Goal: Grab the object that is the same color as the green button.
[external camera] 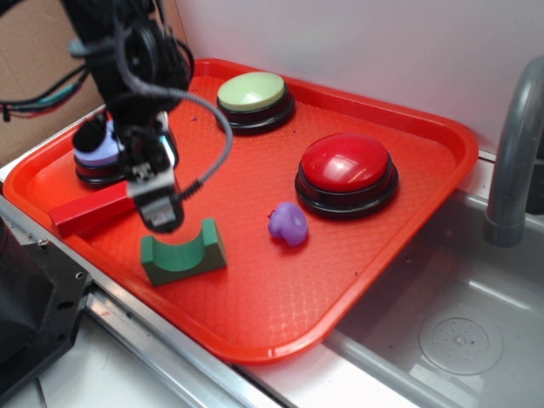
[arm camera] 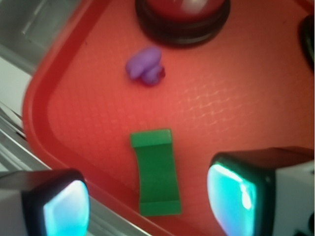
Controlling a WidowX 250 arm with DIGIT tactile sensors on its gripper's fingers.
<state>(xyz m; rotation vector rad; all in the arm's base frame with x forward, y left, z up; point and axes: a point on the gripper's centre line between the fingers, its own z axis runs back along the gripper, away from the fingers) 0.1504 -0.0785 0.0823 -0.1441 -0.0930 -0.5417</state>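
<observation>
The sink occupies the right and lower right of the exterior view, grey metal, with a drain disc in its floor; a grey faucet rises at its right edge. The tray is red, rounded at the corners, with a textured floor; it rests over the sink's left side, and every loose item lies on it. The arm is black, with cables, and descends from the upper left over the tray's left half.

The red button sits on a black base right of tray centre; the green button sits on a black base near the tray's far rim, well apart from the red one; the blue button sits at the tray's left side, partly hidden behind the arm. The red block lies at the left rim, just beside the blue button.

The gripper hangs above the tray's near-left area; in the wrist view its two pads stand spread wide apart, one on each side of the green block, holding nothing. The green block lies near the tray's front rim, notch facing up, directly below and between the pads; neither pad touches it. The purple lump lies between the green block and the red button, nearer the button, touching neither.
</observation>
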